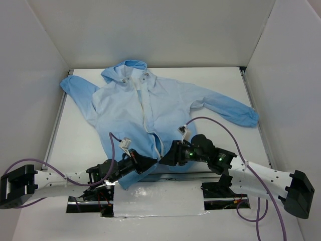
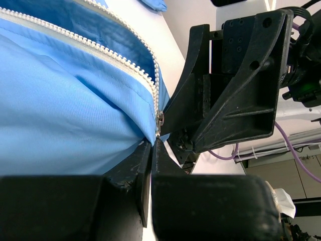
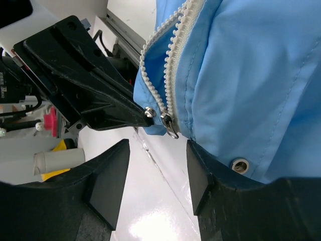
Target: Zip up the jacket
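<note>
no readable text on anything.

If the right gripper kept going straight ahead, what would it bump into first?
Probably the zipper pull at the jacket hem; it hangs just ahead of the right gripper, between its open fingers. Depth is unclear.

From above, the left pincer [image 1: 148, 163] and right pincer [image 1: 164, 159] hide the bottom of the jacket's [image 1: 120, 110] zipper [image 1: 145, 109].

The jacket [image 1: 125, 108] is thin blue cloth, smooth and not shiny. Its zipper teeth [image 3: 175, 50] look like white plastic. The zipper pull [image 3: 169, 125] and a round snap [image 3: 240, 164] are shiny metal. The left gripper [image 2: 152, 145] and right gripper [image 3: 156, 150] are dull black plastic with fine lines. The white table [image 3: 160, 206] is glossy.
</note>
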